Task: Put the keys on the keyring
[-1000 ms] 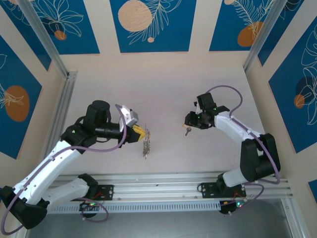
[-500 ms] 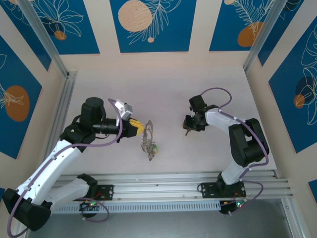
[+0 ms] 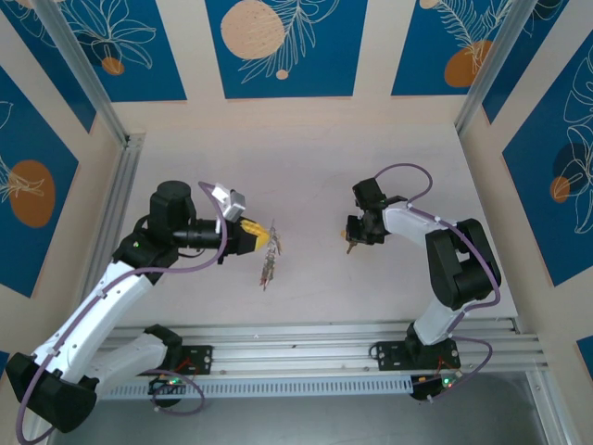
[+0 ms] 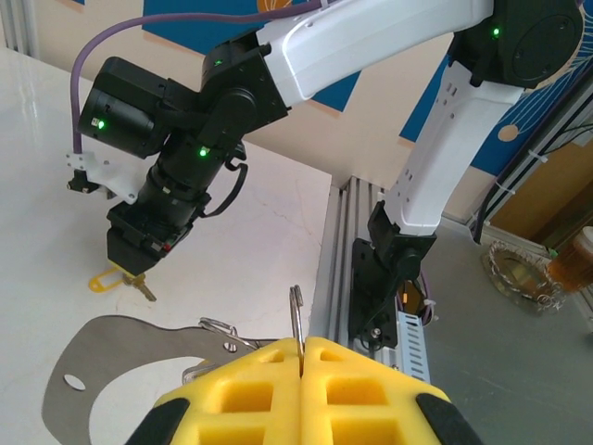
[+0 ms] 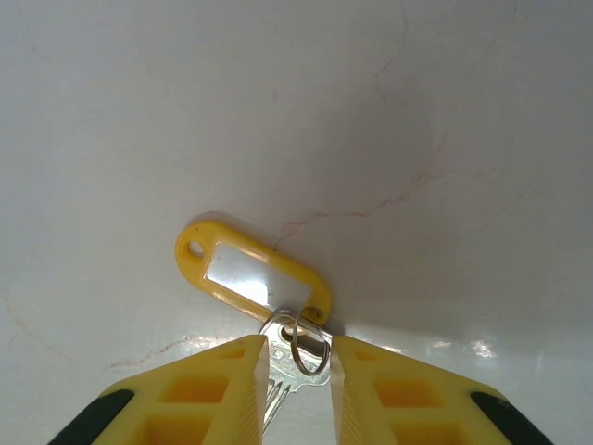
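Observation:
The keys lie on the pale table: a silver key on a small split ring with a yellow plastic tag. My right gripper is down over them, jaws a narrow gap apart with the key head and ring between the pads. They also show under the right gripper as the yellow tag, and as the keys in the top view. My left gripper is shut on the thin wire of the keyring. In the top view the keyring dangles with its bunch from the left gripper.
A flat grey metal plate with a hole hangs beside the left pads. The aluminium rail with both arm bases runs along the near edge. Walls close the table on the left, back and right.
The right jaws have narrowed around the keys on the table. The keyring bunch under the left gripper has swung back and hangs closer in; the left arm moved slightly up and back.

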`<action>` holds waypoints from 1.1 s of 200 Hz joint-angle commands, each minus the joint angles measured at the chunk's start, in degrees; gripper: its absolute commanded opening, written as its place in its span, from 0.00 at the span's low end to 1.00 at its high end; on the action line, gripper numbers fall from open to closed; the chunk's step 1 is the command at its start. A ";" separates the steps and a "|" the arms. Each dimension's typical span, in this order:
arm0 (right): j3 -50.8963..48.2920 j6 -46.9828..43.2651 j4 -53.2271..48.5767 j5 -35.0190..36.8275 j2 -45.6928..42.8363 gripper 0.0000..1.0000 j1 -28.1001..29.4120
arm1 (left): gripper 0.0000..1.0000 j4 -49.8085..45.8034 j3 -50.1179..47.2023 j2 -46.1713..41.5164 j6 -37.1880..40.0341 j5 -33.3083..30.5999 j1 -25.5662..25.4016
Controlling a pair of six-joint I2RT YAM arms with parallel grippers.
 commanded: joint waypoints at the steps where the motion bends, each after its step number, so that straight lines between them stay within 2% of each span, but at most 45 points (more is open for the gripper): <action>1: -0.27 -0.37 0.30 0.18 0.53 0.25 0.24 | 0.00 3.19 -0.10 -0.81 -0.34 3.02 0.73; 86: -2.79 -0.35 1.27 1.01 0.36 0.22 0.69 | 0.00 4.99 -0.53 -0.56 -1.77 4.07 1.52; 220: -3.11 -2.14 2.53 2.03 -1.01 0.00 2.11 | 0.00 5.15 -0.98 -0.23 -1.91 3.94 2.06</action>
